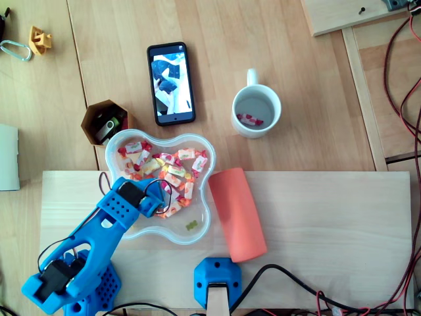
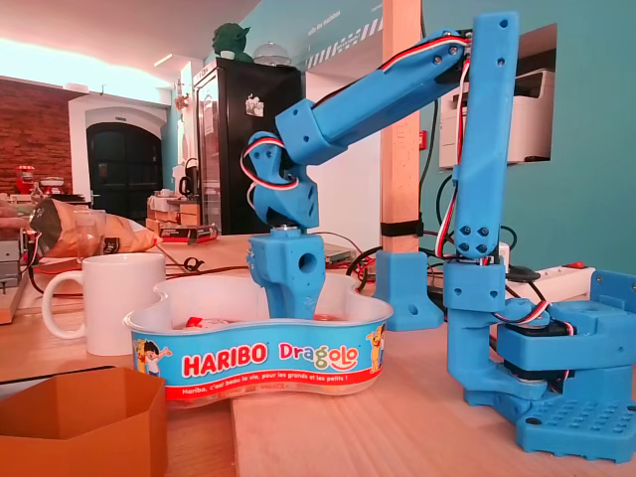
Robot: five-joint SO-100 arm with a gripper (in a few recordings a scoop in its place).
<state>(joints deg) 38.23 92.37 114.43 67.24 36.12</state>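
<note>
Overhead view: reaches down into tub [image 1: 164, 232] on surface [image 1: 329, 224], with gripper [image 1: 160, 199] among sweets [image 1: 172, 170] at near-left of the heap. Hides its tips behind tub wall in fixed view, so cannot tell whether spread or clamped on anything. Looks like the reach-in stage; calls next for a sure pinch on one wrapper, clear of rim. Leaves mug [image 1: 256, 112] well apart, orange roll [image 1: 237, 214] just beside tub

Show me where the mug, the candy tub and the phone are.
mug [image 2: 117, 303]: fixed view, its white side wall.
candy tub [image 2: 260, 356]: fixed view, its printed front wall.
phone [image 1: 171, 83]: overhead view, middle of its screen.
</note>
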